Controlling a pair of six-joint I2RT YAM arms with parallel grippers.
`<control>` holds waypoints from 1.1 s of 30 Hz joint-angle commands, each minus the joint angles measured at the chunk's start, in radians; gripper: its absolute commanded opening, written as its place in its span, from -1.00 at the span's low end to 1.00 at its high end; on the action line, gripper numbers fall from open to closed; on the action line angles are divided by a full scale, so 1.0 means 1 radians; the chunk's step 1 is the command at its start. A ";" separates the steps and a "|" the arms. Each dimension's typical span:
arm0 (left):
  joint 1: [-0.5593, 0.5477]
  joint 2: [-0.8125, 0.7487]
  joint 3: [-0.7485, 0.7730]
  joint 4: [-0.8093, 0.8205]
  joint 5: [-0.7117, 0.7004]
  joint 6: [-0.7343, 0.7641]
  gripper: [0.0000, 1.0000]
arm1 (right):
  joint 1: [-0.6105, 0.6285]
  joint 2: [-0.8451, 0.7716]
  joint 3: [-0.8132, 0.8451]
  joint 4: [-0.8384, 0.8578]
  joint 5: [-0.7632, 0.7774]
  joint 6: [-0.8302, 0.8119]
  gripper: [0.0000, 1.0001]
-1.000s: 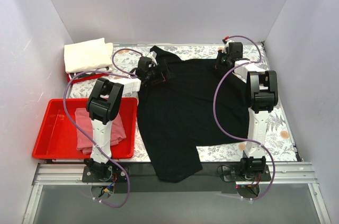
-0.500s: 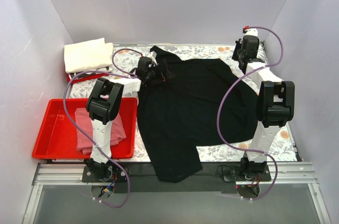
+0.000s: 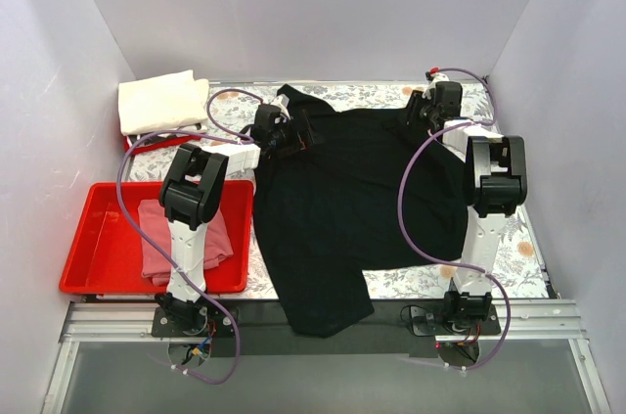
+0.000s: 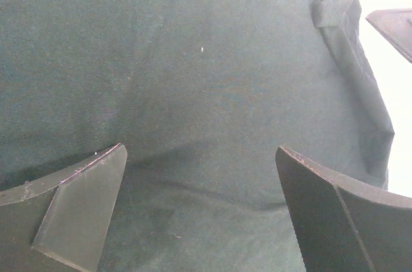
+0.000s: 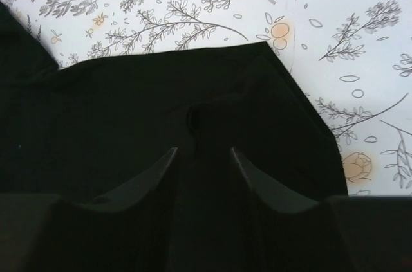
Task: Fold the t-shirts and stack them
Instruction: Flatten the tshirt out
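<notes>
The black t-shirt (image 3: 342,199) lies spread over the middle of the floral table, with one part hanging over the near edge. My left gripper (image 3: 286,136) is low over its back left part, with its jaws wide open and only black cloth (image 4: 193,79) between the fingers (image 4: 84,201). My right gripper (image 3: 423,111) is at the shirt's back right corner. In the right wrist view its fingers (image 5: 148,179) stand close together with a puckered fold of black cloth (image 5: 203,124) between them. The pink t-shirt (image 3: 156,243) lies in a red tray (image 3: 93,238) at the left. The cream-white t-shirt (image 3: 161,101) lies folded at the back left.
A second red tray (image 3: 147,144) shows under the cream-white shirt. Grey walls close in the back and both sides. Purple cables loop over both arms. Bare floral table (image 5: 335,21) shows beyond the shirt's corner and along the right side (image 3: 509,228).
My right gripper swung out toward the back right corner, then came back left to the shirt's corner. My left gripper has not moved.
</notes>
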 commanded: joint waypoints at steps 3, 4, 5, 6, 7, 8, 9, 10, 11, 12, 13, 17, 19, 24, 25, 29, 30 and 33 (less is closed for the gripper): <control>0.005 -0.041 0.006 -0.025 0.013 -0.008 0.89 | -0.002 0.024 0.071 0.014 -0.065 0.031 -0.39; 0.005 -0.043 0.003 -0.023 0.011 -0.008 0.89 | -0.001 0.027 0.073 0.014 -0.065 0.031 -0.39; 0.005 -0.044 0.000 -0.022 0.011 -0.010 0.89 | -0.001 0.030 0.073 0.015 -0.065 0.035 -0.38; 0.005 -0.046 -0.002 -0.022 0.011 -0.008 0.88 | -0.001 0.033 0.073 0.015 -0.065 0.035 -0.34; 0.005 -0.046 -0.002 -0.022 0.011 -0.008 0.89 | -0.001 0.036 0.071 0.015 -0.067 0.035 -0.25; 0.005 -0.047 -0.005 -0.023 0.011 -0.007 0.89 | -0.001 0.037 0.073 0.014 -0.070 0.035 -0.24; 0.005 -0.047 -0.005 -0.022 0.011 -0.007 0.88 | -0.001 0.039 0.073 0.014 -0.071 0.036 -0.21; 0.003 -0.049 -0.005 -0.023 0.010 -0.007 0.89 | -0.001 0.041 0.071 0.014 -0.071 0.035 -0.15; 0.005 -0.047 -0.005 -0.022 0.011 -0.007 0.89 | -0.001 0.042 0.071 0.014 -0.073 0.038 -0.11; 0.003 -0.047 -0.006 -0.022 0.011 -0.007 0.89 | -0.001 0.044 0.073 0.015 -0.073 0.039 -0.06; 0.005 -0.047 -0.006 -0.022 0.010 -0.008 0.88 | -0.001 0.048 0.073 0.014 -0.073 0.042 -0.06; 0.005 -0.049 -0.006 -0.023 0.014 -0.008 0.89 | 0.001 0.070 0.088 0.014 -0.106 0.044 -0.07; 0.005 -0.050 -0.006 -0.023 0.014 -0.010 0.89 | 0.002 0.083 0.100 0.014 -0.110 0.045 -0.11; 0.005 -0.049 -0.006 -0.022 0.016 -0.014 0.88 | 0.010 0.113 0.129 0.006 -0.120 0.053 -0.15; 0.005 -0.047 -0.006 -0.022 0.016 -0.014 0.89 | 0.010 0.120 0.135 0.000 -0.119 0.053 -0.17; 0.005 -0.047 -0.005 -0.025 0.014 -0.014 0.89 | 0.018 0.142 0.166 -0.014 -0.125 0.051 -0.23; 0.005 -0.047 -0.005 -0.023 0.014 -0.014 0.89 | 0.021 0.143 0.169 -0.017 -0.125 0.051 -0.24; 0.005 -0.047 -0.003 -0.026 0.016 -0.013 0.89 | 0.027 0.145 0.171 -0.020 -0.125 0.047 -0.38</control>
